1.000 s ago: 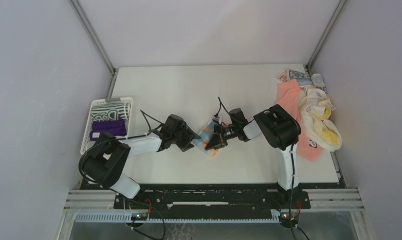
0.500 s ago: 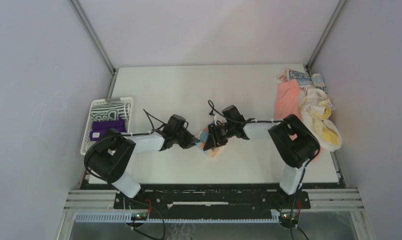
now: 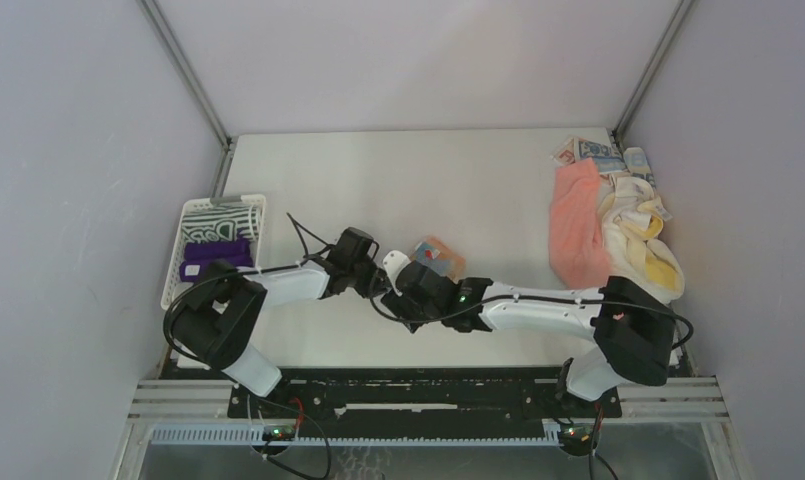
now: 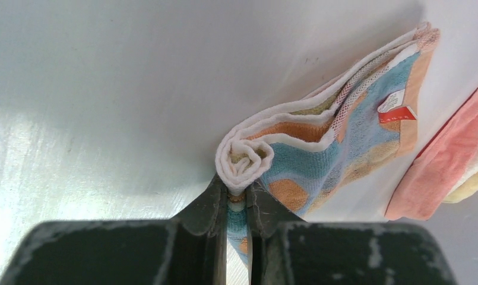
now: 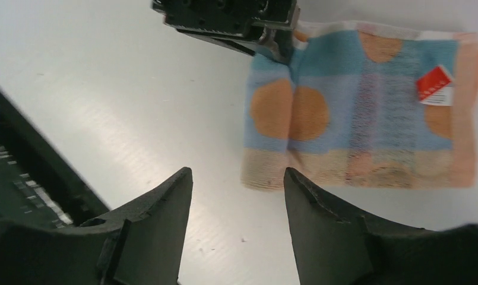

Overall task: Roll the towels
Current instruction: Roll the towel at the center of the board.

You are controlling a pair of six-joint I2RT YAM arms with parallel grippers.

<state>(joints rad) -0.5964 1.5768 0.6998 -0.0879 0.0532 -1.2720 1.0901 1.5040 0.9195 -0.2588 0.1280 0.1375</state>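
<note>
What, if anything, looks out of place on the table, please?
The light-blue towel looks lopsided: the left gripper pinches one loosely curled end while the rest lies flat. Unrolled towels sit crumpled at the table's right edge.

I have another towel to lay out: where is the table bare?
Bare: the far strip between the white basket and the towel pile, beyond the blue-orange towel. Crowded: near middle, where the left pincer grips that towel beside the open right pincer.

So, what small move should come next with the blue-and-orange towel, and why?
Probably the right pincer should come down and grip the near part of the light-blue cloth towel with orange patches at its rolled end, while the left holds still: it is shut on that end, most of the towel lies flat, and the right pincer hangs open and empty.
</note>
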